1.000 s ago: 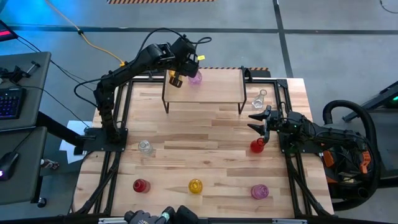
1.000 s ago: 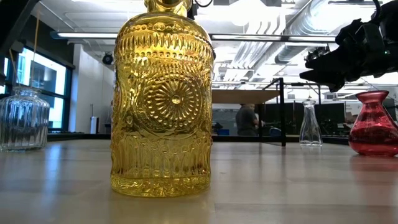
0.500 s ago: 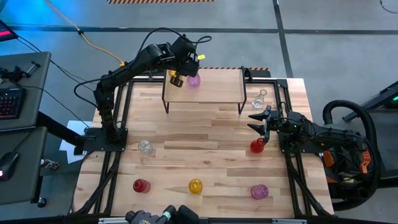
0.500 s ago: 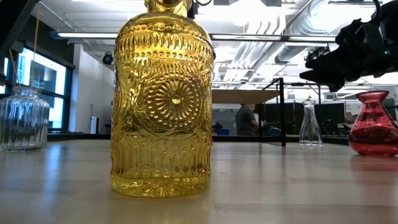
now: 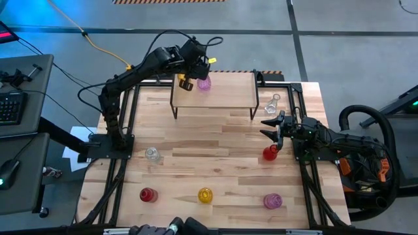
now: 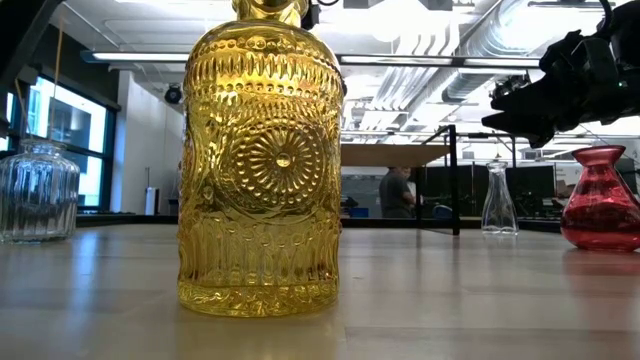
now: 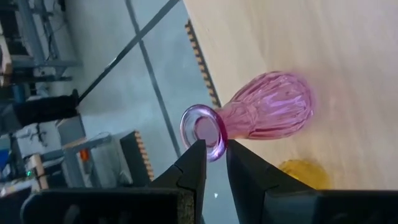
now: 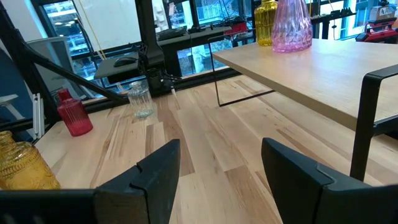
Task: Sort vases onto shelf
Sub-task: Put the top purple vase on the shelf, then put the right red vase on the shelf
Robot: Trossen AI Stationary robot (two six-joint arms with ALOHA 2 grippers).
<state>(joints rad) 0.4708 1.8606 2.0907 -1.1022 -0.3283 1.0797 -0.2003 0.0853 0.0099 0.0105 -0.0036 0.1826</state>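
The shelf [image 5: 228, 88] stands at the table's far edge. A pink vase [image 5: 204, 83] stands upright on its left part by its base, with a yellow vase [image 5: 185, 83] just left of it. My left gripper [image 7: 214, 149] reaches over the shelf from the left, slanting down, with its fingertips a little apart on either side of the pink vase's rim [image 7: 205, 127]. My right gripper [image 8: 214, 168] waits open and level above the table's right side, just beyond a red vase [image 5: 270, 153]. My left gripper has one fingertip [image 7: 198, 152] on each side of the pink vase's rim [image 7: 216, 146], coming slanting down from the table's left. Whether the fingers touch the rim I cannot tell. The vase stands upright on the shelf top.
A clear vase [image 5: 272, 104] is by the shelf's right leg. On the table are another clear vase [image 5: 152, 155] at the left and, in the near row, a red vase [image 5: 148, 194], a yellow vase [image 5: 205, 195] and a pink vase [image 5: 272, 200].
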